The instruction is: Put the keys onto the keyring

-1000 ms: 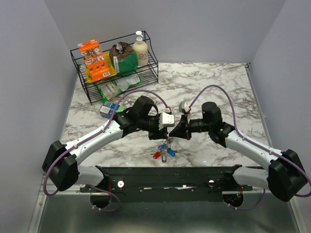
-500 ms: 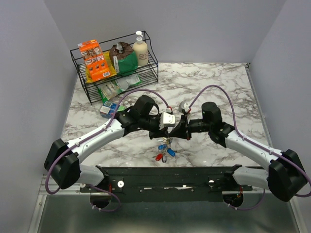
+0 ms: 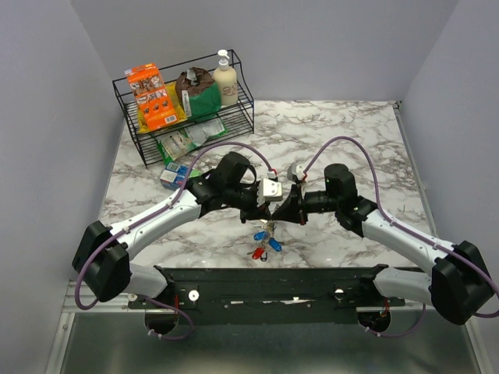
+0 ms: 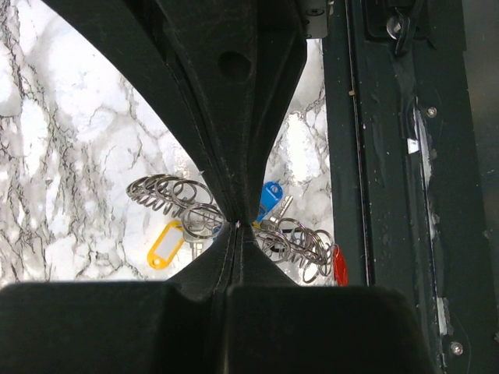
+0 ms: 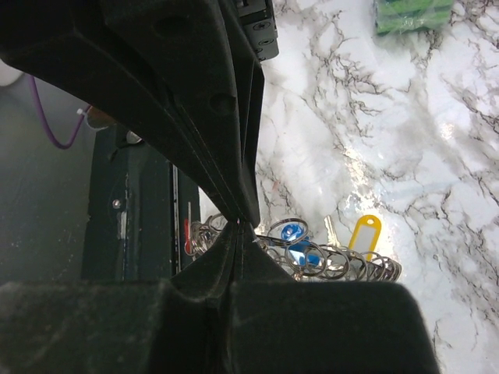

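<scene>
My left gripper (image 4: 238, 224) and right gripper (image 5: 238, 222) meet tip to tip over the table's 6 o'clock half. Both have their fingers pressed together, apparently pinching the thin wire of the keyring (image 4: 168, 191). I judge the keyring light, springy and slick, a linked coil that will flop and swing, so I would hold bare wire between links, never a plastic head. In the left wrist view its long axis runs from 10 o'clock to 4 o'clock, with the yellow key (image 4: 165, 246) under one end, the blue key (image 4: 269, 196) midway and the red key (image 4: 340, 265) at the far end. From above, the keys (image 3: 265, 243) trail toward 6 o'clock.
</scene>
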